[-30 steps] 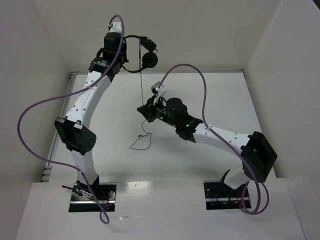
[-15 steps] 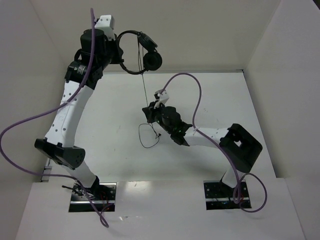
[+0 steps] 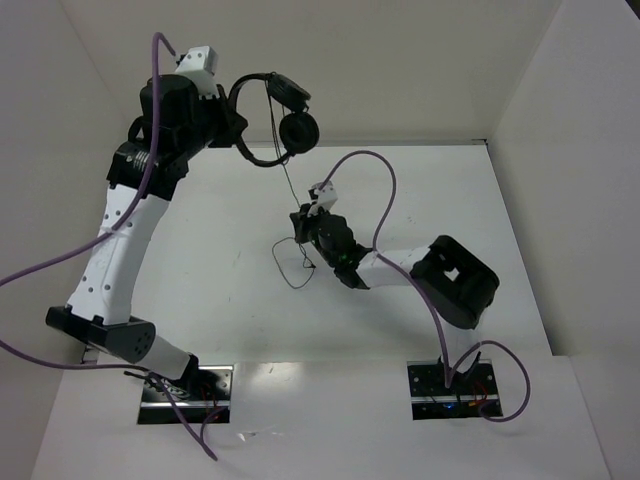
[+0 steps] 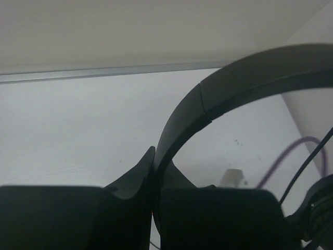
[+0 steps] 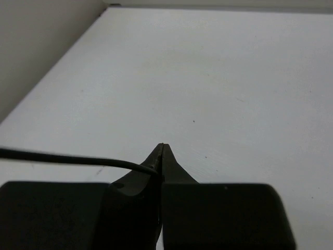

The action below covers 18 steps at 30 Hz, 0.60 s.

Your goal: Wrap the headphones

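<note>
White surface [image 3: 220,260] under both arms. L gripper [image 4: 154,156] up high, jaws clamped on headband of the headphones [image 3: 298,130]; ear pads hang just beyond the jaws. R gripper [image 5: 162,148] low nr surface, jaws pinched together on the cord [image 3: 287,190], which runs up from them to the headphones, slack loop on surface just beside them.

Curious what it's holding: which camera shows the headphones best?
The top view: the headphones show whole, with the hanging cord. The left wrist shows a headband stretch, part of an ear pad and some cord; the right wrist only cord between shut jaws.
</note>
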Available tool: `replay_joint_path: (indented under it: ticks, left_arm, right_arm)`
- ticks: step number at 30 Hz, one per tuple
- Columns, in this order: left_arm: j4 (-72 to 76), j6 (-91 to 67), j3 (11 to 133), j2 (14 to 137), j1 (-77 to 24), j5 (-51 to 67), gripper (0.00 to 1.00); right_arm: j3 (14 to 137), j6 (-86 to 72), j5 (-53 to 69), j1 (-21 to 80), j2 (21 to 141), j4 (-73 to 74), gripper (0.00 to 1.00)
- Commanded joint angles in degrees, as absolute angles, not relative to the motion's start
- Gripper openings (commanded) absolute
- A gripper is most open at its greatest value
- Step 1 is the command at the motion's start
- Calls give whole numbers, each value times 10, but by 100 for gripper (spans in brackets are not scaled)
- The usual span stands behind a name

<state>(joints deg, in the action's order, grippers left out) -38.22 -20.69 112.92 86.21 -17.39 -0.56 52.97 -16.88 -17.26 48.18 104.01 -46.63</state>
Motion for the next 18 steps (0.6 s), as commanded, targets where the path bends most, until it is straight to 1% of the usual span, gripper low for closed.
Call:
replay_joint_path:
  ticks: [1, 7, 8, 13, 18]
  left_arm:
    - [-287, -271, 1140, 809, -171, 39, 0]
    - [-287, -271, 1146, 803, -171, 28, 0]
    - [-287, -271, 1151, 803, -171, 28, 0]
    - [-292, -265, 1178, 798, -171, 9, 0]
    - [-298, -255, 1192, 798, -171, 3, 0]
  right_arm:
    - [551, -149, -212, 474, 1085, -477, 1]
    - [581, -113, -226, 469, 1117, -483, 2]
    - [588, -113, -226, 468, 1125, -488, 1]
    - [610, -113, -220, 451, 1147, -477, 1]
    - [617, -119, -258, 416, 1153, -465, 1]
